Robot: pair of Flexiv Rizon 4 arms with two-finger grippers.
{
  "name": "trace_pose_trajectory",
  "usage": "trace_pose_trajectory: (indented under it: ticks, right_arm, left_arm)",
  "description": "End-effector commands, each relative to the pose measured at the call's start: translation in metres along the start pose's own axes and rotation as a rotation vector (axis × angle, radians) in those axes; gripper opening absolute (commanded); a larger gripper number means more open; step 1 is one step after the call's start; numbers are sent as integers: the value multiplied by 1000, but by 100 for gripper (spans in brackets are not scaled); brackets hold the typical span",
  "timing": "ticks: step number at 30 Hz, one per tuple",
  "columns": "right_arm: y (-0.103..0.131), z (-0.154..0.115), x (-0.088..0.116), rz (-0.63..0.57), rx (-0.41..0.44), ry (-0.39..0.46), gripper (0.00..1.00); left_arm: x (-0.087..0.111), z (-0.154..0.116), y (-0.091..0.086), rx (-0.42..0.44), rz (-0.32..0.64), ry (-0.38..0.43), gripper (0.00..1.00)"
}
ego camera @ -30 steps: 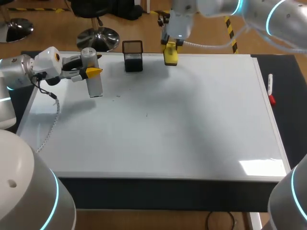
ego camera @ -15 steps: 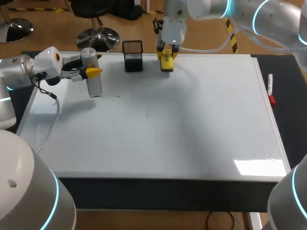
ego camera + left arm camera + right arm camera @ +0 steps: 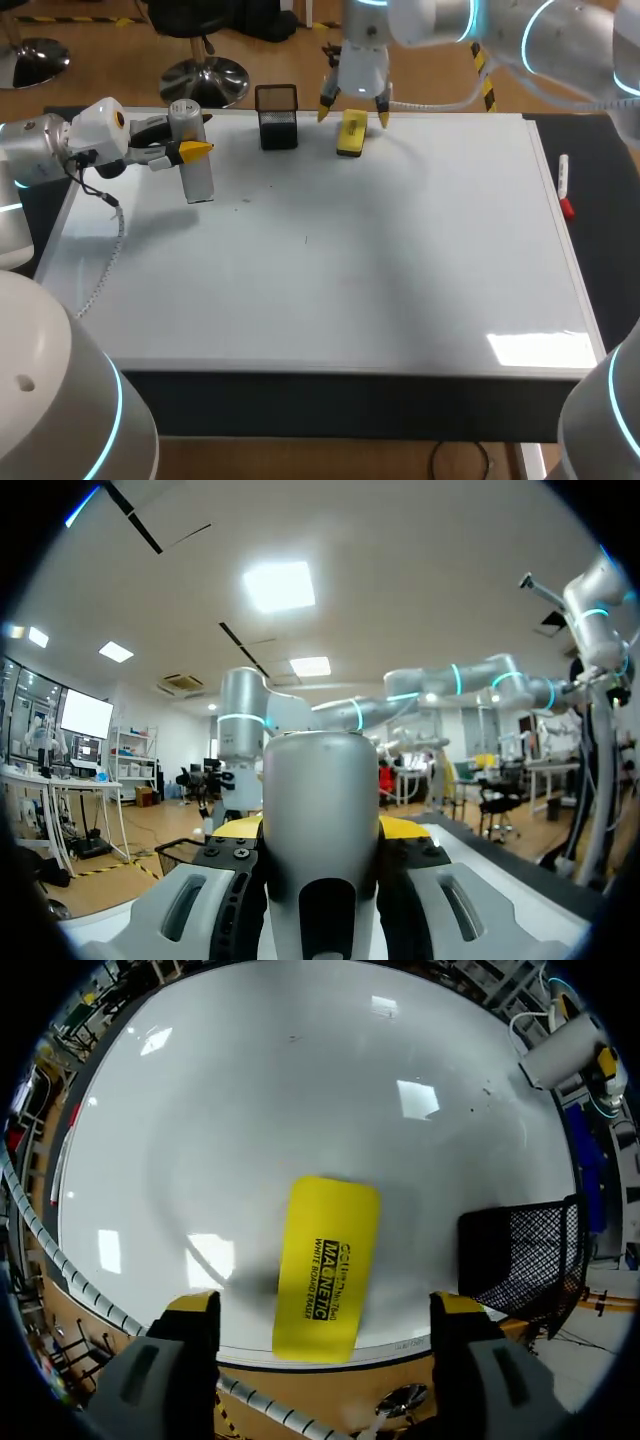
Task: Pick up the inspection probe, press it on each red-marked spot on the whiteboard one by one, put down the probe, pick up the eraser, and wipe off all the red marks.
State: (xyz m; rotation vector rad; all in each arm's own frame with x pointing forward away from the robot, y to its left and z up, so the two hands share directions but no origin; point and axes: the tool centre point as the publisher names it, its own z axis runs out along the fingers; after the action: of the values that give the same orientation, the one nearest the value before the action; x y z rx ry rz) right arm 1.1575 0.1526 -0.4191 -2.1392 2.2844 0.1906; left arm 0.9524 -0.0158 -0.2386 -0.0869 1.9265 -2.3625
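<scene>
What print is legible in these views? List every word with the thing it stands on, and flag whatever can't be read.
"MAGNETIC": the largest line on the yellow eraser, seen in the right wrist view.
"WHITE BOARD ERASER": a smaller line beside it on the same eraser.
A third, short line on the eraser is too small to read.
The probe, marker and mesh holder show no readable print.
</scene>
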Motion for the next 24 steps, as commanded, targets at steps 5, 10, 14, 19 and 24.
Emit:
trace_pose_trajectory:
  ticks: [5,10,14,19,24]
  right_arm:
    - [25,-24,20,84,60,-39,100]
    - [38,-38,41,185,68,-110,100]
    - [49,-48,61,259,76,-177,100]
    - [61,-58,85,348,66,-295,100]
    - [68,-69,110,441,75,-383,100]
  left_arm:
    - [1,0,-1,0,1,-2,0]
    - [1,0,-1,0,1,-2,0]
    - [1,0,-1,0,1,-2,0]
    - [1,0,-1,0,1,-2,0]
    - [1,0,-1,0,1,-2,0]
